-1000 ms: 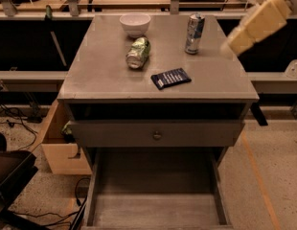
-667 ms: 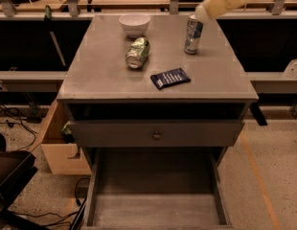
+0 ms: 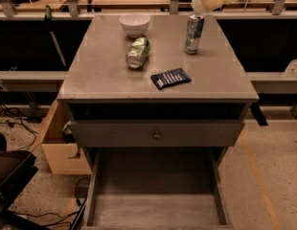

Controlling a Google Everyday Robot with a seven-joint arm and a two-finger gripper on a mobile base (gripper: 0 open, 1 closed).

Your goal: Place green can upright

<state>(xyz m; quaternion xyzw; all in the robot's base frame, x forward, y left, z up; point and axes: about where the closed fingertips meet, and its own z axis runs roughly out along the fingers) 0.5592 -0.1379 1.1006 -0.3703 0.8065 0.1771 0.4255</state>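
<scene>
The green can [image 3: 138, 52] lies on its side on the grey table top [image 3: 100, 75], just in front of the white bowl [image 3: 134, 24]. It is dented, green and white, with its silver end facing the front. My gripper [image 3: 206, 3] shows only as a cream-coloured end of the arm at the top right. It hangs above the tall slim silver-blue can [image 3: 193, 34], well to the right of the green can and apart from it.
A dark blue packet [image 3: 170, 78] lies near the table's front middle. The silver-blue can stands upright at the back right. The lower drawer [image 3: 155, 195] is pulled open below the table. A cardboard box [image 3: 60, 147] stands on the floor at the left.
The arm has swung from beside the table's right edge up and to the left, and now hangs over the back right corner above the slim can. The objects have not moved.
</scene>
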